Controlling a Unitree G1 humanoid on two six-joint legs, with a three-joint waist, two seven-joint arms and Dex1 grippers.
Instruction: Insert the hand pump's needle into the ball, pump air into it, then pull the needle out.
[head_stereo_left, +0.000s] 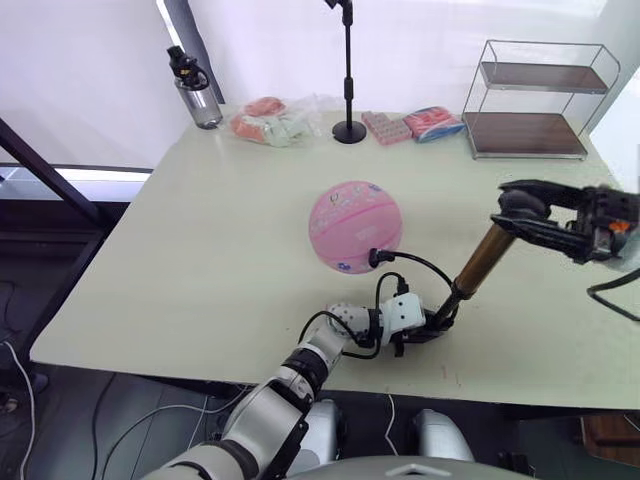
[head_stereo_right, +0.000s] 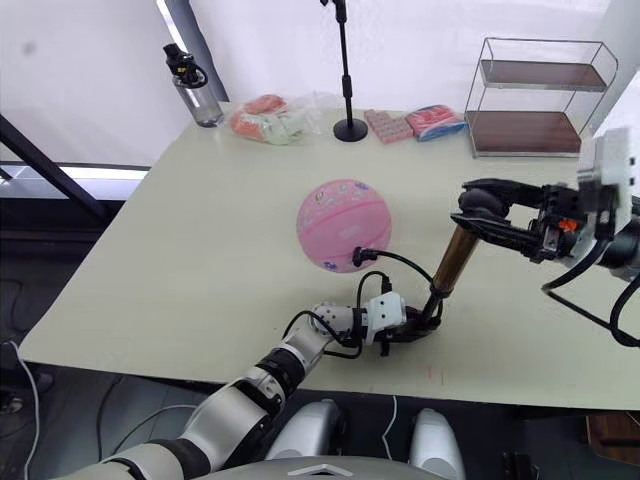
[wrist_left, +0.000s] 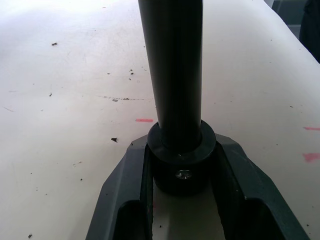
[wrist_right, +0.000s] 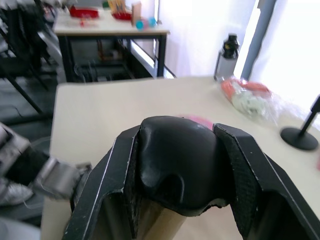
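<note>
Pump (head_stereo_left: 478, 262) tilted on table (head_stereo_left: 200, 260) beside ball (head_stereo_left: 356, 226); hose into ball, needle hidden. Left gripper (wrist_left: 182, 175) clamping base, right gripper (wrist_right: 180, 165) closed on handle. Advice: stroke along barrel axis, base pinned.

The left arm (head_stereo_left: 300, 370) is silver-grey with black joint rings, a white block at the wrist and thin black cables looping beside it. The right arm's (head_stereo_right: 590, 215) wrist is black with a white plate, a black cable and what may be an orange mark.
</note>
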